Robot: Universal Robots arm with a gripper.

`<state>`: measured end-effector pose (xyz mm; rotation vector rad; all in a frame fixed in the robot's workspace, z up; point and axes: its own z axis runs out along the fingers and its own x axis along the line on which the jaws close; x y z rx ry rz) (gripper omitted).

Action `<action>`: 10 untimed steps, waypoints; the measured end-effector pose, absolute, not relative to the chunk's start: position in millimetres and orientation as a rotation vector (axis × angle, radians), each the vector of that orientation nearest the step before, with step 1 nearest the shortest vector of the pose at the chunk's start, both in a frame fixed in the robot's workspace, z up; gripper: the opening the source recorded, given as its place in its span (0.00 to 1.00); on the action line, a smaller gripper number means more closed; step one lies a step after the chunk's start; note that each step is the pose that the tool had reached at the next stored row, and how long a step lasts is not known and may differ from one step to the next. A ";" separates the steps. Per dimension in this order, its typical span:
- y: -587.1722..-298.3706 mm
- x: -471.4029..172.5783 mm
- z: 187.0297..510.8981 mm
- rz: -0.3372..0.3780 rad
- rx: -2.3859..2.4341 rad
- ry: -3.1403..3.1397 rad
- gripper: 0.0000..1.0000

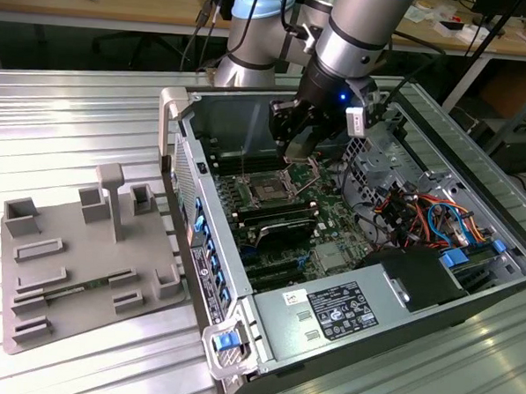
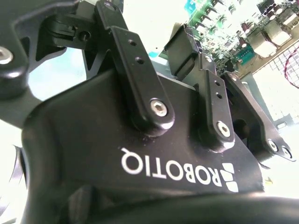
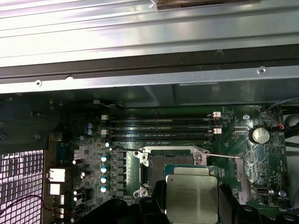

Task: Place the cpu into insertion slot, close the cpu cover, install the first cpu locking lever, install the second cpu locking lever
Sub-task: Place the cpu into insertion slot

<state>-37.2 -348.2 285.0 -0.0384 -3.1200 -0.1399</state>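
Note:
My gripper (image 1: 297,148) hangs inside the open computer case, just above and behind the insertion slot (image 1: 268,190). It is shut on the cpu (image 3: 191,198), a flat silver square clamped between the two dark fingers (image 3: 156,207). In the first wrist view the cpu overlaps the near edge of the dark insertion slot (image 3: 168,164), which lies uncovered inside its metal rim. A silvery strip (image 3: 241,175) stands at the slot's side and looks like the cpu cover swung up. A thin wire lever (image 3: 219,156) runs out from the slot.
Long black memory slots (image 3: 161,128) lie just beyond the socket. The case's metal wall (image 1: 198,171) and a tangle of cables (image 1: 421,214) flank the board. A grey fixture plate (image 1: 83,267) sits on the ribbed table at the exterior view's left. The gripper's black housing (image 2: 140,154) looms close.

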 end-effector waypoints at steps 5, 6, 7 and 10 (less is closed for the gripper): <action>-348.2 -37.2 284.0 -0.140 -0.038 -3.120 0.55; -348.2 -37.2 282.5 -0.140 -0.038 -3.120 0.55; -348.2 -37.2 281.4 -0.140 -0.038 -3.120 0.55; -348.2 -37.2 280.3 -0.140 -0.038 -3.120 0.55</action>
